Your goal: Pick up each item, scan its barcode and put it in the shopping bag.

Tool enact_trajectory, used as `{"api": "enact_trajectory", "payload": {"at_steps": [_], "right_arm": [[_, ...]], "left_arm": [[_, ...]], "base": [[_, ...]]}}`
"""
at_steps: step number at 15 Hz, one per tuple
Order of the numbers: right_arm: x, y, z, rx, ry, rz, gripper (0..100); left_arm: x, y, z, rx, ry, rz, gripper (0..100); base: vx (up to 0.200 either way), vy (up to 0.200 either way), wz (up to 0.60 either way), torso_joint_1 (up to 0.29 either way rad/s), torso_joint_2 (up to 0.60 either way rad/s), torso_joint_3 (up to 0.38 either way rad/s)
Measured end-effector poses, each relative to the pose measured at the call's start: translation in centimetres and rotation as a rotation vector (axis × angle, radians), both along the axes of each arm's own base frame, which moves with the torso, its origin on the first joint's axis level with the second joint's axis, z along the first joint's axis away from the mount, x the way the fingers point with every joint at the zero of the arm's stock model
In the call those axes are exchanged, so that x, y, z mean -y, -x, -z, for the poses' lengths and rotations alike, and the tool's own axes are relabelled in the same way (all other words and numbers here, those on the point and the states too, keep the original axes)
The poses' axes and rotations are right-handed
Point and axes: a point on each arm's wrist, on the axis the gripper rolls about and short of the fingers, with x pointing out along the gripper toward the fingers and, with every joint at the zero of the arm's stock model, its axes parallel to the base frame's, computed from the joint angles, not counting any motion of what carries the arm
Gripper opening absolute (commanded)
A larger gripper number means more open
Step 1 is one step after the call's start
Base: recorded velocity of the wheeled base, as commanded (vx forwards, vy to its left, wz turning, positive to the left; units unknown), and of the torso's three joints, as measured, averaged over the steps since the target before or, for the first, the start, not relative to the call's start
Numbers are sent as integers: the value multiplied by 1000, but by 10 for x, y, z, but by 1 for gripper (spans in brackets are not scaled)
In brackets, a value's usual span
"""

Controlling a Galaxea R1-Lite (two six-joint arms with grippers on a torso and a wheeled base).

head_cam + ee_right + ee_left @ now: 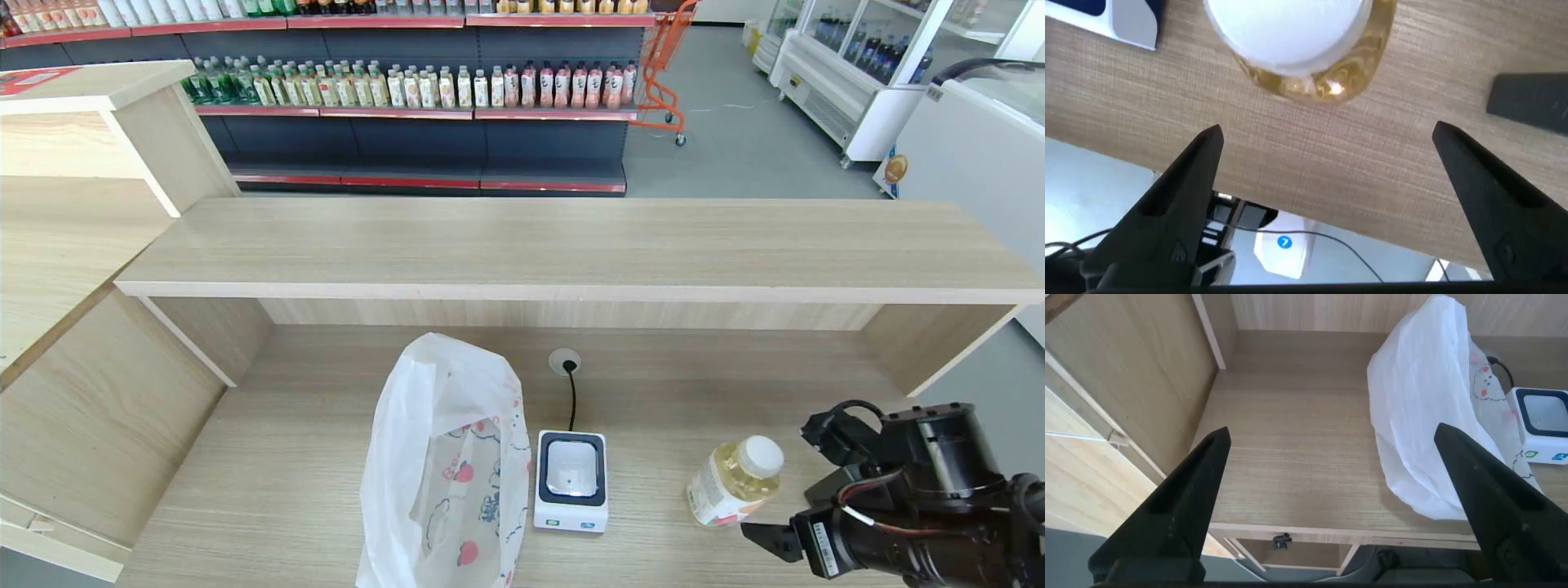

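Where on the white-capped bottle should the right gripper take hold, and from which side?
Probably the bottle body below the cap, coming steeply down from its right, near side: it stands upright and round, and the open right gripper is on that side.

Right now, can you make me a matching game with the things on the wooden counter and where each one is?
Things:
1. white plastic shopping bag
2. white square barcode scanner
3. clear bottle of yellow liquid with a white cap

Places:
A. standing upright, farthest right
B. in the middle, with a black cable behind it
C. farthest left

Pairs: 1-C, 2-B, 3-A
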Motion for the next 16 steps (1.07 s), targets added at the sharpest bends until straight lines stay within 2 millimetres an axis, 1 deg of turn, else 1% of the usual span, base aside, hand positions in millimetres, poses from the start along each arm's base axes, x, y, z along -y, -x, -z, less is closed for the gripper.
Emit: {"api": "enact_trajectory", "payload": {"at_steps": [3, 8, 12, 16], "right_arm": [[-6, -16, 16, 32, 6, -19, 100], [-19, -38, 37, 125, -20, -44, 100], [-35, -51, 50, 222, -40, -94, 100], [-46, -59, 65, 292, 3, -147, 100]], "left_arm": [[0, 0, 0, 0, 0, 0, 100], [0, 0, 0, 0, 0, 0, 100], [0, 0, 0, 0, 0, 0, 100], [0, 0, 0, 0, 0, 0, 100]], "base": [[0, 0, 0, 0, 0, 0], [0, 0, 0, 0, 0, 0], [0, 0, 0, 0, 0, 0], [0, 0, 0, 0, 0, 0]]}}
